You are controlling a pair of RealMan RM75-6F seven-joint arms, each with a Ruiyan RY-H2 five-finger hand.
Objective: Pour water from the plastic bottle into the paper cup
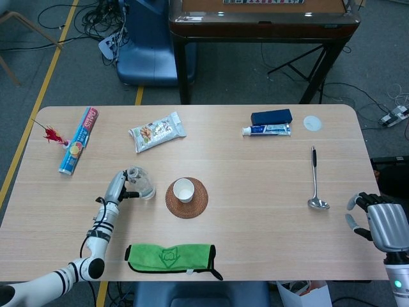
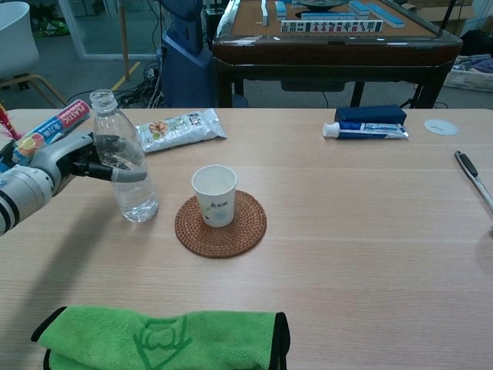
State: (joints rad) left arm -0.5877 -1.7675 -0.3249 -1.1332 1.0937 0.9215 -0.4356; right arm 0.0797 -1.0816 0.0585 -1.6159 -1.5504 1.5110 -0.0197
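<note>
From above, the left hand point(image 1: 117, 186) grips the bottle point(image 1: 140, 182), which stands on the table point(image 1: 255, 192) left of the cup point(image 1: 183, 189). The right hand point(image 1: 377, 217) looks loose and empty, maybe.

From the chest, fingers point(image 2: 123, 176) wrap the upright bottle point(image 2: 123, 166).

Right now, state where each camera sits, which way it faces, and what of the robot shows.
Head view: high, looking steeply down on the table; shows left hand and arm, right hand.
Chest view: low at the table's near edge, facing across and slanting down; shows only the left hand.
Both share plastic bottle, paper cup, green cloth.
</note>
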